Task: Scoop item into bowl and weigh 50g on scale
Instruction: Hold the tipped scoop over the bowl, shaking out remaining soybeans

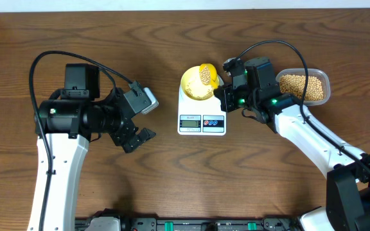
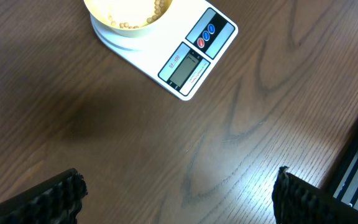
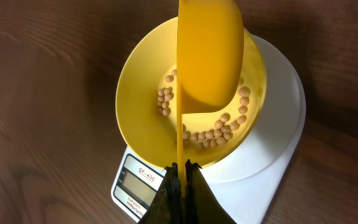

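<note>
From above you can see beans (image 1: 205, 74) piled in the yellow spoon (image 1: 213, 79), which hangs over the bowl (image 1: 194, 90). Your right wrist camera cannot show you that. It sees only the back of the spoon, turned on its side. But it does show a small ring of beans lying in the bottom of the bowl, and the bowl sitting on the white scale (image 3: 281, 143). The numbers on the scale are too small to read in any view. Only the top view shows the clear tub (image 1: 321, 82), full of beans, just beside your right arm.

Your right gripper (image 3: 182, 180) has its jaws pressed tight on the thin handle of the spoon. Your left gripper (image 2: 176, 202) holds nothing. Its jaws are spread wide. Its fingertips (image 2: 55, 199) hang over the wood table (image 2: 135, 137), off to the left of the scale and not touching it.
</note>
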